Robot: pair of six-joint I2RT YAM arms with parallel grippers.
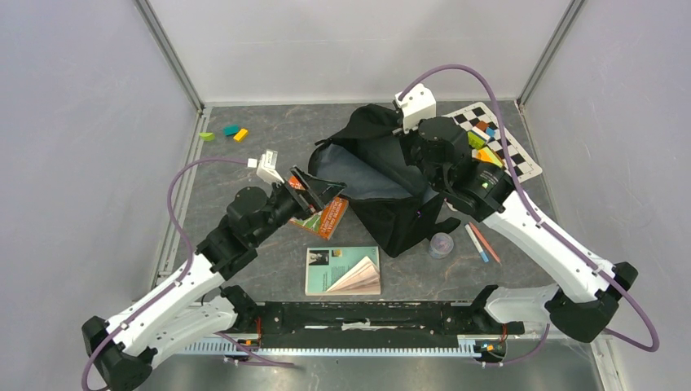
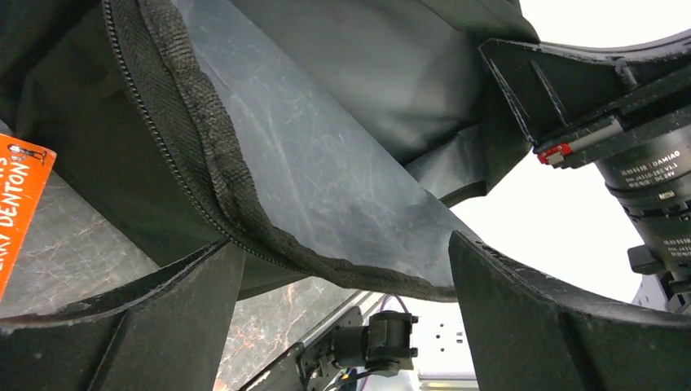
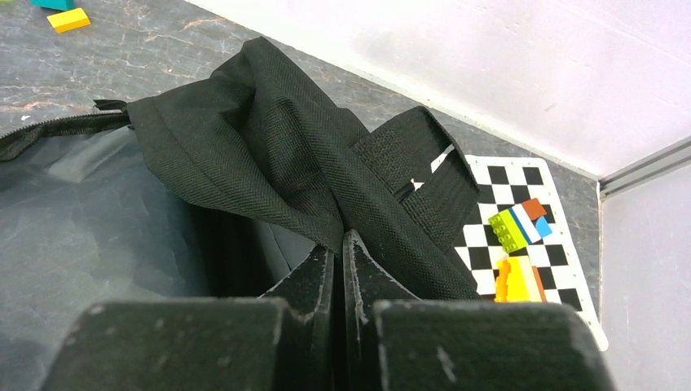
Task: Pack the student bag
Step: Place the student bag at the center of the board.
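Observation:
The student bag [image 1: 383, 183] lies open mid-table, a large black backpack with grey lining. My left gripper [image 1: 316, 188] is open at the left edge of its mouth. In the left wrist view the zippered rim [image 2: 244, 224] and the lining [image 2: 326, 155] run between the spread fingers [image 2: 538, 326], and nothing is gripped. My right gripper [image 3: 338, 244] is shut on a fold of the bag's black fabric [image 3: 269, 138] at the far side of the opening. In the top view the wrist hides its fingertips.
An orange book [image 1: 327, 218] lies just under the left gripper, a teal open book [image 1: 342, 270] nearer the arm bases. A purple round item [image 1: 441, 244] and pens [image 1: 481, 243] sit right of the bag. A checkered mat [image 1: 521, 159] holds toy bricks [image 3: 521, 221]. Small blocks [image 1: 232, 132] lie far left.

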